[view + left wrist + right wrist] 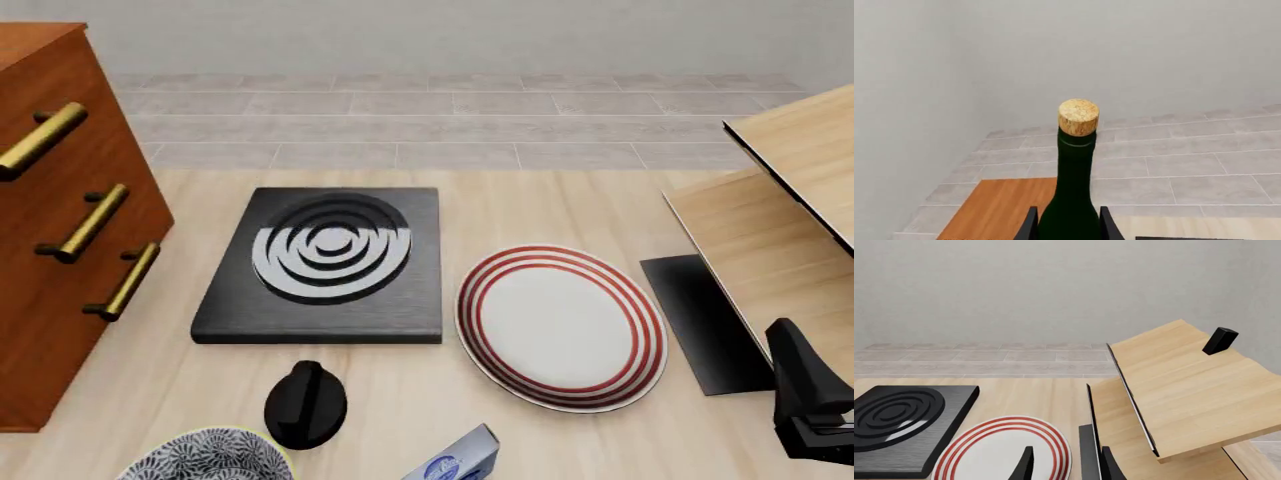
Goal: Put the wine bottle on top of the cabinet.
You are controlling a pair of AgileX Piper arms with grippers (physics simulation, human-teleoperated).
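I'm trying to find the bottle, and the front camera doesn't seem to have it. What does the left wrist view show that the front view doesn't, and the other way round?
Only the left wrist view shows the wine bottle, upright between the left gripper fingers, above the cabinet top. Only the front view shows the cabinet's handles, the burner plate, the striped plate, the carton and the right gripper. Both show the cabinet and the tiled floor.

Plain grey wall (441,30) behind a grey tiled floor (454,120); pale light-wood shelf unit (1187,385) right.
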